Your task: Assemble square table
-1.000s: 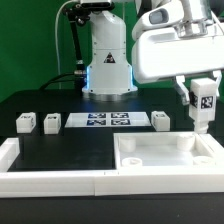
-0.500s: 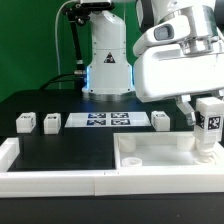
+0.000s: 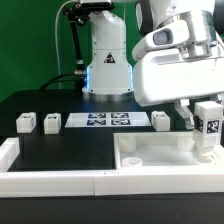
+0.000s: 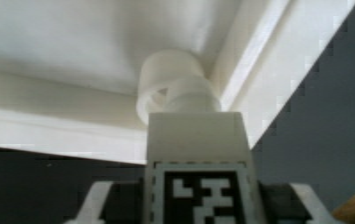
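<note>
Toward the tabletop's far edge, from the exterior view's left, stand one loose leg [image 3: 24,122], a second leg [image 3: 50,122], the marker board [image 3: 103,121] and a third leg [image 3: 160,120]. The square panel [image 3: 160,158] lies rim-up at the near right corner. Above the panel's near right corner, the pincer [image 3: 204,110] grips the fourth leg [image 3: 207,130] upright, the leg's lower end at a round post [image 4: 174,85].

The black table [image 3: 70,145] carried the marker board [image 3: 105,121] toward the back. A leg [image 3: 25,122] and a second leg [image 3: 51,123] stood to the exterior view's left of it, and a third leg [image 3: 160,120] just beside its right end. The panel [image 3: 155,150] lay at the front right, with a low white wall [image 3: 50,183] along the front edge.
</note>
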`<state>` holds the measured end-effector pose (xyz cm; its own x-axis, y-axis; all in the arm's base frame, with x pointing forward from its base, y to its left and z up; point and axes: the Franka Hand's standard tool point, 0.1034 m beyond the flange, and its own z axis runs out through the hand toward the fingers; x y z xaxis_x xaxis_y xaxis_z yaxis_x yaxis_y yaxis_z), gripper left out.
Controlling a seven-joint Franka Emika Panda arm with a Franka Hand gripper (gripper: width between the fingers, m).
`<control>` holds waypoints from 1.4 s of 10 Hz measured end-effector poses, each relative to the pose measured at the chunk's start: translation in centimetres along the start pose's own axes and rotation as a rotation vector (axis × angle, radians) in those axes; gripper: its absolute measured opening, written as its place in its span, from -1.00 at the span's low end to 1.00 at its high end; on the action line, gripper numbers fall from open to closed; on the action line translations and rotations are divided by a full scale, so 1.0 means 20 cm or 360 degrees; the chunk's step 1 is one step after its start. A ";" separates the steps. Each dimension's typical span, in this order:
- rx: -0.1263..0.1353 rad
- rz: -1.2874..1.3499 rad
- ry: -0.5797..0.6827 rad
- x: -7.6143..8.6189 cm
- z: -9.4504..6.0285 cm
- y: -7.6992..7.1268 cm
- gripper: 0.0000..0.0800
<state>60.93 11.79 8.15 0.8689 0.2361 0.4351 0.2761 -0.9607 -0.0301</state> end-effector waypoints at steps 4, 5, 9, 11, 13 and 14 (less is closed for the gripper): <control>-0.0011 0.0005 0.0035 0.01 0.01 0.02 -0.28; -0.0017 0.0008 0.0054 0.00 0.03 0.02 -0.28; -0.0039 0.0006 0.0113 -0.02 0.09 0.05 -0.28; -0.0049 0.0004 0.0153 -0.02 0.08 0.05 -0.28; -0.0049 0.0005 0.0153 -0.02 0.08 0.05 -0.28; -0.0049 0.0005 0.0153 -0.02 0.08 0.05 -0.28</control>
<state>61.52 11.01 6.42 0.8259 0.2196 0.5193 0.2596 -0.9657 -0.0045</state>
